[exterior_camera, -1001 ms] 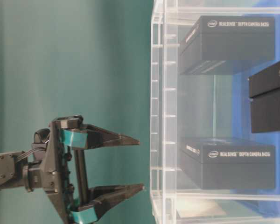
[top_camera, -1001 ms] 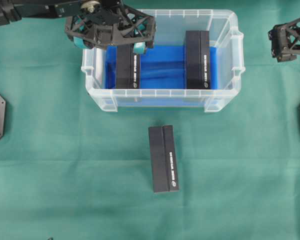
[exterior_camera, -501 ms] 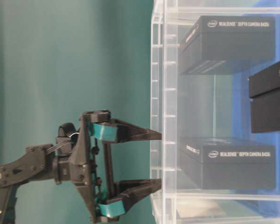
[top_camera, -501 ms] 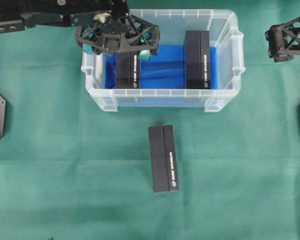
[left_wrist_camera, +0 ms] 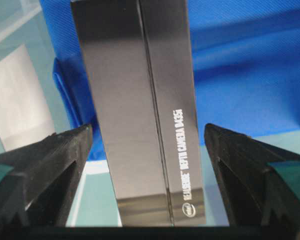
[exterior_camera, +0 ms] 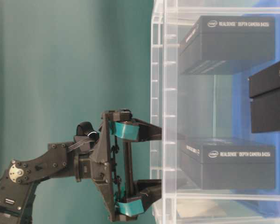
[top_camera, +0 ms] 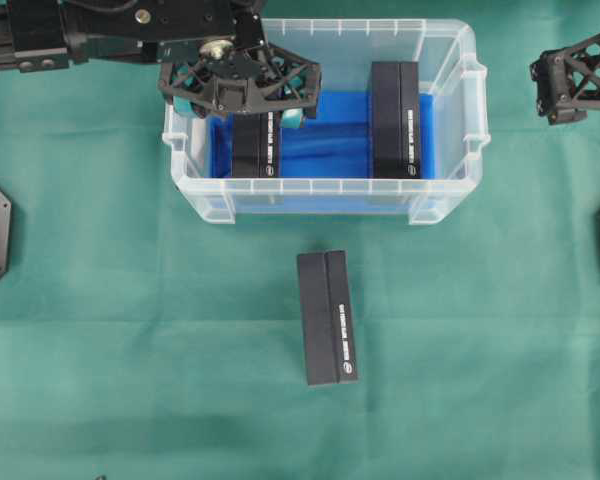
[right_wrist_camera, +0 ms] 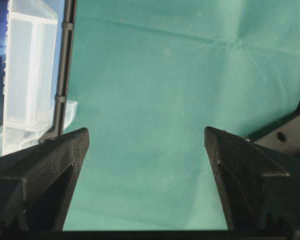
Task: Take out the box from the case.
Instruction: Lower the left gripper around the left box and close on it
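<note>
Black RealSense camera box (top_camera: 256, 142) lying inside the clear plastic case (top_camera: 325, 198) on blue cloth lining (top_camera: 325, 140), framed without contact by wide-spread fingers (left_wrist_camera: 45, 165) of the left gripper (top_camera: 242, 100), the right gripper (top_camera: 580, 75) hanging spread over green tablecloth (top_camera: 130, 350), gripping nothing.

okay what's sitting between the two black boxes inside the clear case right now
Only the blue cloth lining of the case; the overhead view shows nothing else between the left box and the right box.
</note>
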Robot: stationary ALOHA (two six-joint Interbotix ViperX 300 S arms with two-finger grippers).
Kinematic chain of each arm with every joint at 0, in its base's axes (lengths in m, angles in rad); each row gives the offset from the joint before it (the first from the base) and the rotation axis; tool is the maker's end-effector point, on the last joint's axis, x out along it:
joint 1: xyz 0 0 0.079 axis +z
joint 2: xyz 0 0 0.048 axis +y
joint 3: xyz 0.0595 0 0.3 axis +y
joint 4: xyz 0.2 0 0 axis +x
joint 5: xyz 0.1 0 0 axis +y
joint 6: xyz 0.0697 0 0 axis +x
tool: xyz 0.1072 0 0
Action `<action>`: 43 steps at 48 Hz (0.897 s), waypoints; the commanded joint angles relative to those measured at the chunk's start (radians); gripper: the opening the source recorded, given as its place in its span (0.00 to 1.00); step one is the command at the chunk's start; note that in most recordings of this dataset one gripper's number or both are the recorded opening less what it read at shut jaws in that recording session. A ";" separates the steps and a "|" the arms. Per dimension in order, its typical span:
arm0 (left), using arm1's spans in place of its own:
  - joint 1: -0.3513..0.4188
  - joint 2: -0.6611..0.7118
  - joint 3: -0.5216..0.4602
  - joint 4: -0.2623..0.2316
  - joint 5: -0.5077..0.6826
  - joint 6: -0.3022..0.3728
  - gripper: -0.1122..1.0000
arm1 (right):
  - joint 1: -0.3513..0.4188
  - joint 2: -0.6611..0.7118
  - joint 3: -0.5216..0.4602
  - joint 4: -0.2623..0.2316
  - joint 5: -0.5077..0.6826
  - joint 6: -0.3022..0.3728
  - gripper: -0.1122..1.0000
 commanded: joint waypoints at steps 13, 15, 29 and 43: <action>0.003 -0.006 0.029 0.002 -0.055 -0.002 0.91 | -0.003 -0.003 -0.009 -0.003 -0.005 -0.002 0.92; 0.003 -0.005 0.032 0.002 -0.061 -0.003 0.91 | -0.003 -0.003 -0.009 -0.003 -0.006 -0.002 0.92; 0.003 0.002 0.067 0.005 -0.100 -0.025 0.91 | -0.003 -0.003 -0.009 -0.002 -0.005 -0.002 0.92; 0.003 0.005 0.075 0.003 -0.098 -0.023 0.92 | -0.003 -0.003 -0.011 -0.002 -0.020 0.000 0.92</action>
